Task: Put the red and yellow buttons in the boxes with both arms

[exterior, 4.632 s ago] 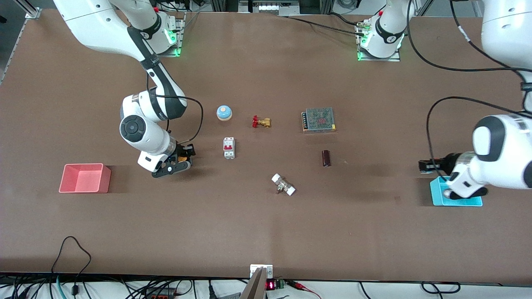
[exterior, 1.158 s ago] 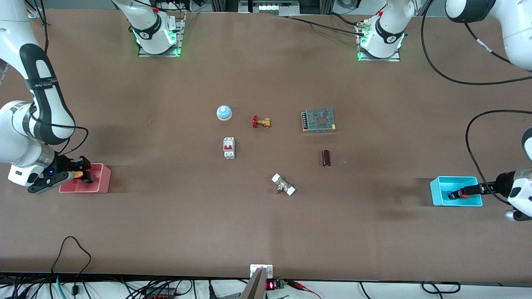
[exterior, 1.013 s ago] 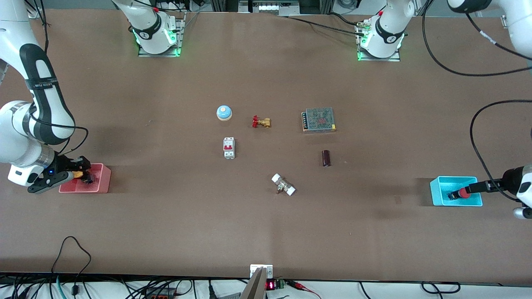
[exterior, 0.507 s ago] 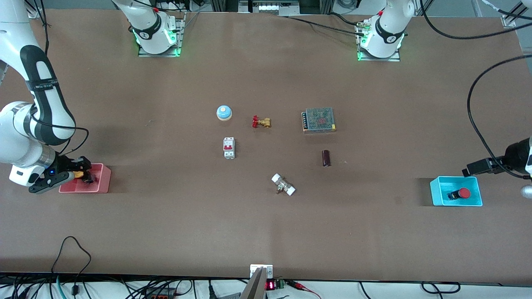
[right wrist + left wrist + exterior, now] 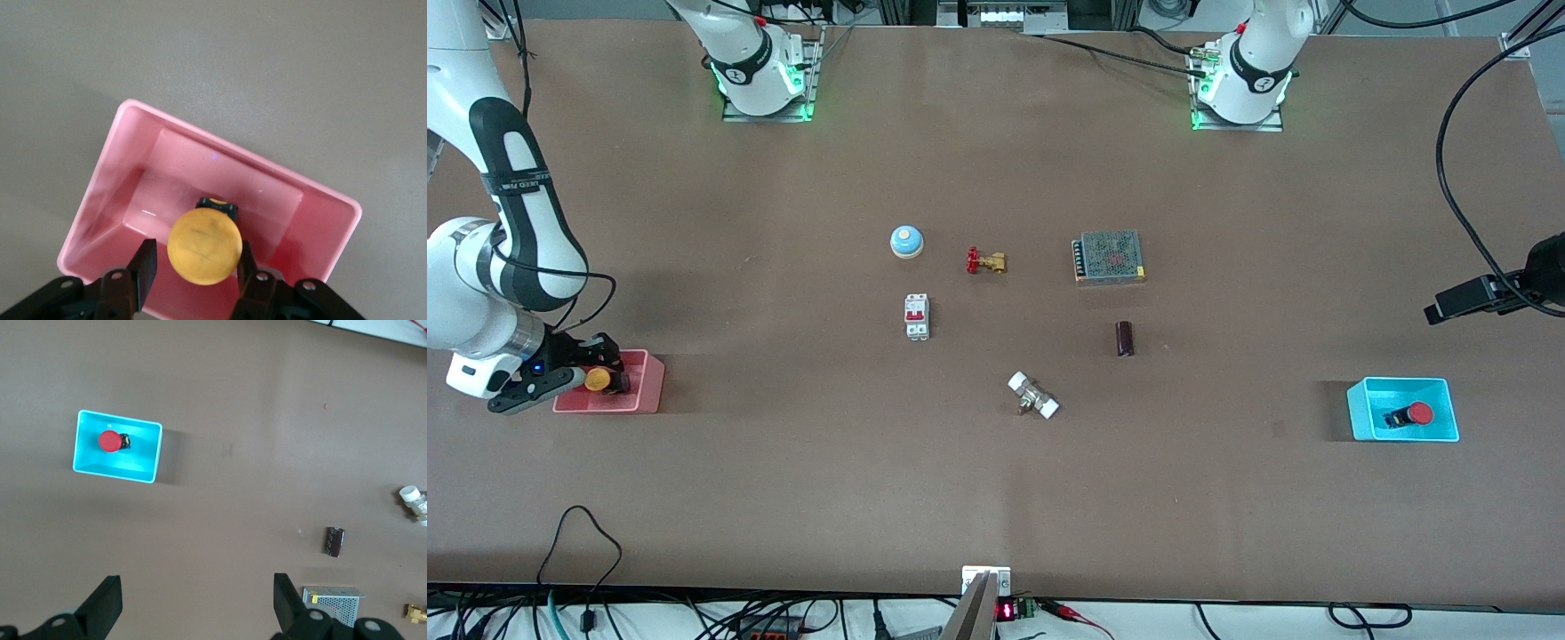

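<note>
The orange-yellow button [image 5: 597, 380] sits in the pink-red bin [image 5: 649, 384] at the right arm's end of the table. My right gripper [image 5: 609, 366] hangs low over that bin. In the right wrist view the yellow cap [image 5: 203, 247] lies between its open fingers [image 5: 142, 268], with a gap on one side, inside the pink bin [image 5: 110, 170]. The red button [image 5: 1419, 412] lies in the cyan bin [image 5: 1360, 411] at the left arm's end. My left gripper [image 5: 1440, 309] is raised, open and empty. Its wrist view shows the cyan bin [image 5: 145, 448], the red button [image 5: 109, 441] and the spread gripper [image 5: 198, 607].
Mid-table stand a blue-and-white dome [image 5: 906, 241], a red-handled brass valve [image 5: 985, 261], a white circuit breaker [image 5: 917, 316], a metal power supply [image 5: 1109, 256], a dark cylinder [image 5: 1125, 339] and a white-capped fitting [image 5: 1033, 396].
My left gripper let go of the red button in the cyan bin and rose away toward the bases. My right gripper opened and the yellow button now rests cap-up in the pink bin.
</note>
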